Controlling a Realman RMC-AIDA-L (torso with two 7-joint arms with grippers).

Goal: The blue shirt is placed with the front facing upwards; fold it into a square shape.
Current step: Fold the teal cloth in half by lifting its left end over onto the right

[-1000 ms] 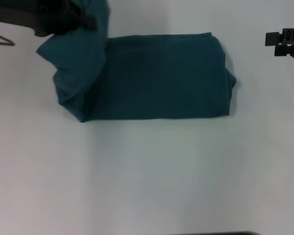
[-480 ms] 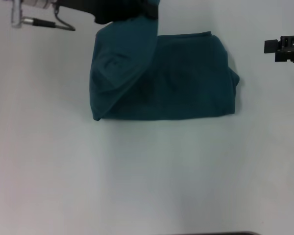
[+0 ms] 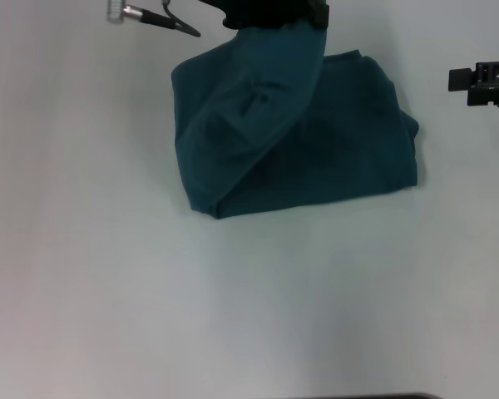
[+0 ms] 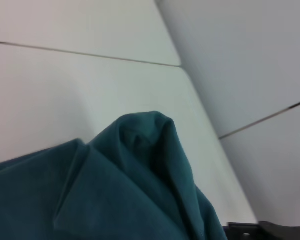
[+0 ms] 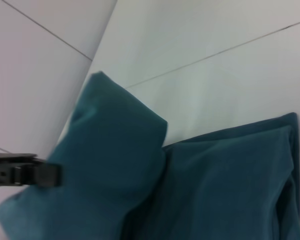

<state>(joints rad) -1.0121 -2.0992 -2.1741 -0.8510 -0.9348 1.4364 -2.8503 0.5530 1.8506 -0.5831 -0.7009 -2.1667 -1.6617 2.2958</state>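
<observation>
the left gripper (image 3: 274, 15) holds one end of the blue shirt (image 3: 349, 141) lifted above the folded rest. the right gripper (image 3: 482, 81) hangs well apart at the side; its fingers i cannot make out.

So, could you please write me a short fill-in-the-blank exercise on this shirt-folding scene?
1. The left gripper holds the ___ shirt end raised.
2. The shirt lies on a ___ table.
3. The ___ gripper is off the shirt.

Missing words: blue; white; right
</observation>
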